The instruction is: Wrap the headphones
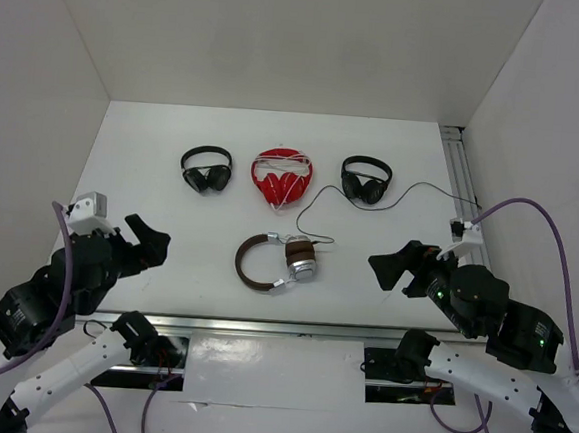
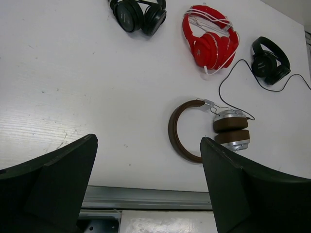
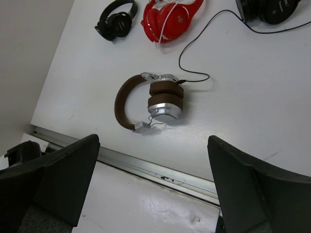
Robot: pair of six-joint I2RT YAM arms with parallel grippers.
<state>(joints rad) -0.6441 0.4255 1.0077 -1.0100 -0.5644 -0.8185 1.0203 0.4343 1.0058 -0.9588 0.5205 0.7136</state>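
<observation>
The headphones [image 1: 300,260] lie flat near the table's front middle, with a dark brown headband [image 1: 247,263] to the left and brown pads stacked on silver cups. Their thin dark cable [image 1: 316,201] loops loose toward the back and runs off to the right. The left wrist view shows the headphones [image 2: 231,130] ahead and to the right; the right wrist view shows the headphones [image 3: 165,99] ahead and slightly left. My left gripper [image 1: 152,243] [image 2: 148,141] hovers open over the front left. Over the front right, the right gripper [image 1: 391,268] [image 3: 153,140] is also open. Neither touches anything.
Along the back stand a black pair [image 1: 206,170], a red pair with white cord [image 1: 281,178] and another black pair [image 1: 365,178]. A metal rail [image 1: 261,328] edges the table's front, another rail [image 1: 462,170] its right side. White walls enclose three sides.
</observation>
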